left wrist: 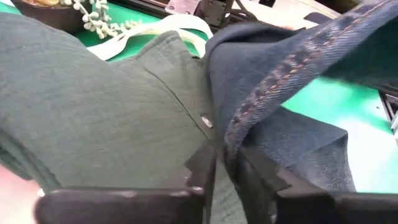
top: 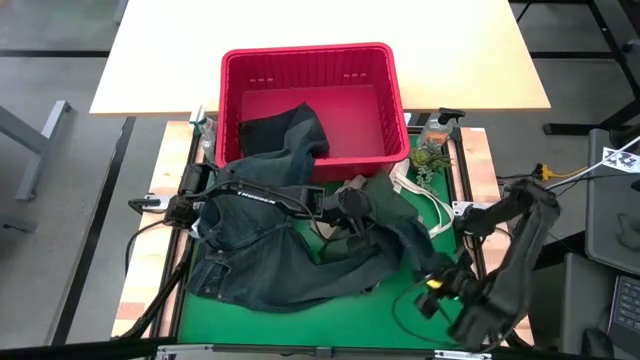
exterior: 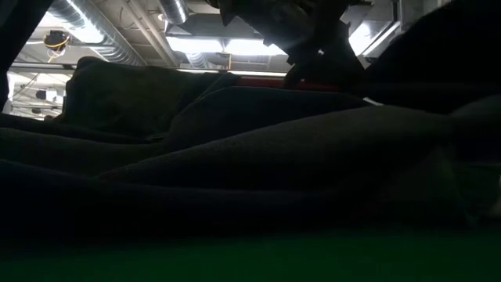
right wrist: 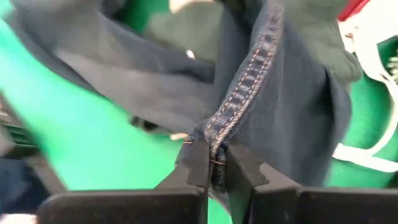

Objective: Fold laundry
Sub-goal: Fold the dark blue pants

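Dark blue denim jeans [top: 260, 260] spill from the red basket [top: 300, 62] onto the green mat. An olive-green buttoned shirt [top: 385, 198] lies at their right, and it also shows in the left wrist view [left wrist: 93, 106]. My left gripper [top: 352, 215] reaches across the jeans from the left and is shut on a denim seam beside the shirt. My right gripper [top: 437, 275], near the mat's right front, is shut on another stretch of stitched denim edge. In the low view, dark cloth [exterior: 235, 157] fills the picture. My left gripper pinches the jeans' stitched seam edge [left wrist: 229, 146] between its two fingers. It comes from the table's left, slanting down. The seam runs up and away from the fingers, lifted off the shirt beside it. My right gripper pinches a stitched seam of the jeans [right wrist: 217, 142] between its two fingers, slanting down from the table's right. The seam runs on away from the fingers, roughly along them. The denim there is lifted off the green mat [right wrist: 93, 149].
The red basket stands at the mat's far edge with dark cloth [top: 285, 130] in it. A white strap [top: 425, 200], a small green plant [top: 430, 157] and a clear bottle [top: 440, 125] sit at the far right. Bare green mat [top: 340, 320] shows at the front.
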Motion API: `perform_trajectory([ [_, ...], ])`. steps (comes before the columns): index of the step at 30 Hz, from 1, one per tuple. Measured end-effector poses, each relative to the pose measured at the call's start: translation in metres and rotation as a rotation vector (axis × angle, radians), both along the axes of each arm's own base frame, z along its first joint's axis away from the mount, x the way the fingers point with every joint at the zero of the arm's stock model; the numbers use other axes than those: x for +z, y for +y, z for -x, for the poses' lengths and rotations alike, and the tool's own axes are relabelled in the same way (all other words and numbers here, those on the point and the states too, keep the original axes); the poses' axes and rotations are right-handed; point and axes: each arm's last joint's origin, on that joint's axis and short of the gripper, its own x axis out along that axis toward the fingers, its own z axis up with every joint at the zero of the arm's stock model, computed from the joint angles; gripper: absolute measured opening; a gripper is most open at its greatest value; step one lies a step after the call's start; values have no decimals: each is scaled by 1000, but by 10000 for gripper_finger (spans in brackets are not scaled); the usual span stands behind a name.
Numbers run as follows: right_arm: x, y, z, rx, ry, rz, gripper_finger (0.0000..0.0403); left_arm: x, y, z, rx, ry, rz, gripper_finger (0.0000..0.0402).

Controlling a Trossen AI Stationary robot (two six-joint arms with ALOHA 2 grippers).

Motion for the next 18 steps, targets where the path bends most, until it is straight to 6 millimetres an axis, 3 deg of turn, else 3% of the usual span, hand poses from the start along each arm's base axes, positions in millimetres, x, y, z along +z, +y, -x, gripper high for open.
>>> perform_trajectory([
  [9,53,-34,43,60,-295,-81,22,0,-1,0,-24,-4,-5,131],
  [18,83,-63,82,153,-433,-193,25,0,-18,3,-258,14,27,127],
])
